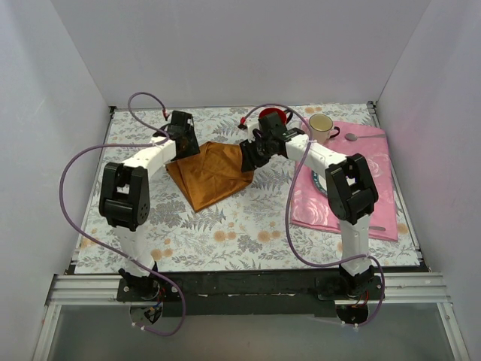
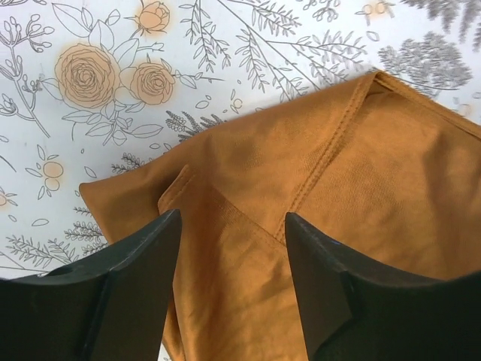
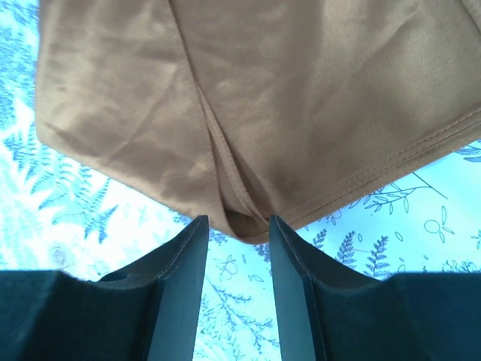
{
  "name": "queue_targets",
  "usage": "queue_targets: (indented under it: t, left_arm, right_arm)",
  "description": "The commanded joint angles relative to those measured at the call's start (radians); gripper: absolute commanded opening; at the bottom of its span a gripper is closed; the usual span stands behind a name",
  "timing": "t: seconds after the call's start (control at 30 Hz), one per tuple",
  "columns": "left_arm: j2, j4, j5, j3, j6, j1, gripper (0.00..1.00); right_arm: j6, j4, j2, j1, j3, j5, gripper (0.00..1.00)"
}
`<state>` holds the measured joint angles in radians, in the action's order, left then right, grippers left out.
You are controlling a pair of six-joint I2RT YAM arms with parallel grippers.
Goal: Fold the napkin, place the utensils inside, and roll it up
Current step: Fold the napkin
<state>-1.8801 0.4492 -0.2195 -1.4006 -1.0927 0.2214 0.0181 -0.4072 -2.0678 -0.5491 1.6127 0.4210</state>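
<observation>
Left gripper [image 2: 233, 219] hangs spread over the napkin [image 1: 214, 173] near a hemmed edge, pinching nothing. The napkin lies folded mid-counter [image 1: 248, 226]; it looks soft, light and likely to slump, best taken at hemmed corners. Right gripper [image 3: 237, 219] is spread at a folded corner, not clamping it

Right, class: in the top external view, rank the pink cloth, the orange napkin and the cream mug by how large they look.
1. pink cloth: largest, even though it is partly covered.
2. napkin: clearly smaller, lying folded.
3. mug: smallest by far.
</observation>
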Motion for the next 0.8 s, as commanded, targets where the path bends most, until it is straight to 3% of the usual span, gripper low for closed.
queue_targets:
  t: [0.0, 0.23, 0.5, 0.6, 0.73, 0.77]
  left_arm:
    - [-0.048, 0.1, -0.301, -0.074, 0.016, 0.055, 0.56]
    - [-0.12, 0.163, -0.434, -0.129, -0.012, 0.098, 0.55]
    - [-0.186, 0.183, -0.416, -0.187, 0.008, 0.098, 0.49]
    - [-0.203, 0.194, -0.429, -0.193, 0.008, 0.096, 0.43]
    - [-0.189, 0.175, -0.445, -0.176, 0.004, 0.098, 0.29]
    - [-0.176, 0.166, -0.439, -0.173, 0.004, 0.098, 0.21]
  right_arm:
    - [-0.01, 0.041, 0.087, 0.005, -0.027, 0.002, 0.47]
    - [-0.01, 0.039, 0.098, 0.009, -0.04, 0.009, 0.47]
    - [-0.033, 0.056, 0.121, 0.015, -0.076, 0.015, 0.46]
    - [-0.033, 0.057, 0.127, 0.015, -0.079, 0.015, 0.46]
    - [-0.038, 0.062, 0.129, 0.017, -0.082, 0.016, 0.46]
    - [-0.038, 0.062, 0.129, 0.015, -0.082, 0.018, 0.46]
